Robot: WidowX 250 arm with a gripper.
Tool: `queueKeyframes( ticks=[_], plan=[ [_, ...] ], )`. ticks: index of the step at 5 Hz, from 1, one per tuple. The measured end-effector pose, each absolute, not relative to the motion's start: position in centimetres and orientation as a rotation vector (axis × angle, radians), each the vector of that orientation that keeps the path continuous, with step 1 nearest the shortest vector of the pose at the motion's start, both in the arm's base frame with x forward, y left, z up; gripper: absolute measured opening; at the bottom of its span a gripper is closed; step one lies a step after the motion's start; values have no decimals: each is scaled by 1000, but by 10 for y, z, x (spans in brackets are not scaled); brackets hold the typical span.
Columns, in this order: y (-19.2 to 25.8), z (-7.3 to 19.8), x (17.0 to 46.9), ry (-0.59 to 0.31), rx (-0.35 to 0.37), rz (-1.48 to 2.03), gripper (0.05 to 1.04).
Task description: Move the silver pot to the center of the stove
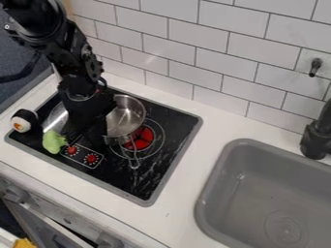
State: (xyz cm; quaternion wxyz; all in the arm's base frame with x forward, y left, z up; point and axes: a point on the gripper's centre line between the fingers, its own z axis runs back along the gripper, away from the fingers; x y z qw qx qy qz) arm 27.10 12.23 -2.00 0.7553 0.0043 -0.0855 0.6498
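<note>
Notably, a sideways swing of the gripper (pixel 88 137) risked tipping the silver pot (pixel 128 117); jaw state was indeterminable.

So the arm (pixel 73 58) is pretty much black all over, with chunky rounded joints up top and blockier bits lower down. It's got some small pale round spots, maybe screws, plus a tiny red fleck near the wrist (pixel 82 88). Gripper (pixel 86 134) is black too.

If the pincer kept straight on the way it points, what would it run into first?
Probably the stove, around the red dials; how far the pincer is above it is unclear.
</note>
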Motion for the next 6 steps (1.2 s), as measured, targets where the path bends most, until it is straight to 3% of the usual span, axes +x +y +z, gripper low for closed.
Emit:
queueKeyframes(
  ticks=[1, 2, 3, 4, 6],
  plan=[
    [123, -20, 267, -193, 63, 1437, 274],
    [122, -2, 266, -274, 143, 1442, 561],
    [128, 11, 263, -304, 110, 1475, 871],
    [128, 23, 264, -313, 96, 1479, 1021],
    [132, 64, 271, -389, -9, 1497, 1007]
  ],
)
